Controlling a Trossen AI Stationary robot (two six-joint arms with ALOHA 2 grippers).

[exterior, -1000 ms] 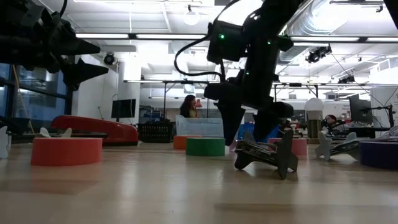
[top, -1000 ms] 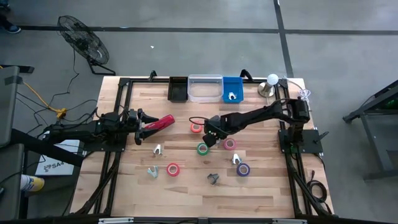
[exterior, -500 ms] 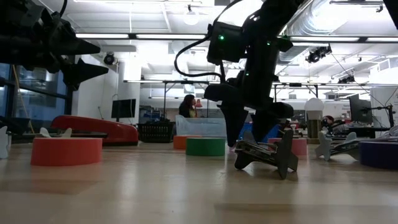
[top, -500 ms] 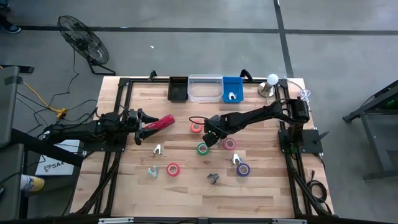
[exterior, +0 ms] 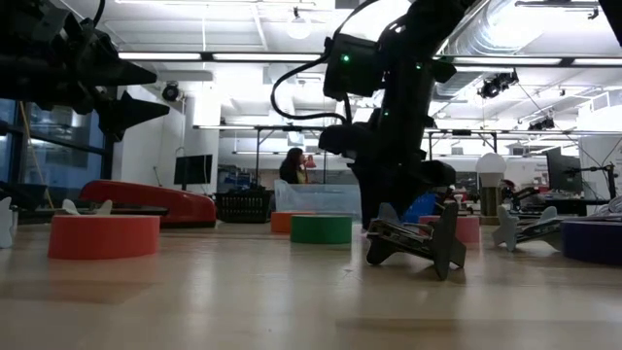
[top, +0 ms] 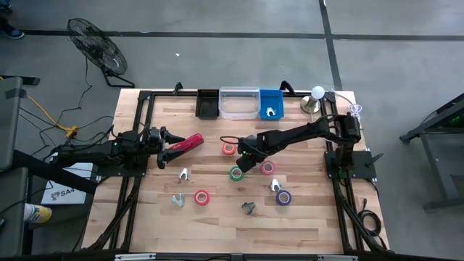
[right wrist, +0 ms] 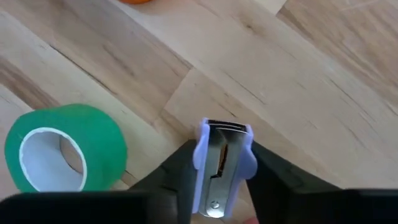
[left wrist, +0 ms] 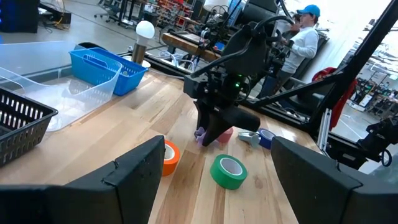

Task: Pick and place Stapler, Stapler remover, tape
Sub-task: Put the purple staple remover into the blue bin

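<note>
Right tool (right wrist: 221,177) clamped on lavender staple remover (right wrist: 222,163), green tape roll (right wrist: 62,149) just beside. Left tool (top: 164,147) spread wide, red stapler (top: 185,143) just ahead.

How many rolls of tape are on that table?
5. Orange roll nearest the bins; green roll and pink roll mid-table; red roll and purple roll farther from the bins. The right arm may hide more.

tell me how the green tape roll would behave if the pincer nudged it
The green tape roll lies flat on its side face, so it would probably slide, not roll. Its hollow core suggests it is light. Tipped onto its rim, it could roll across the table.
</note>
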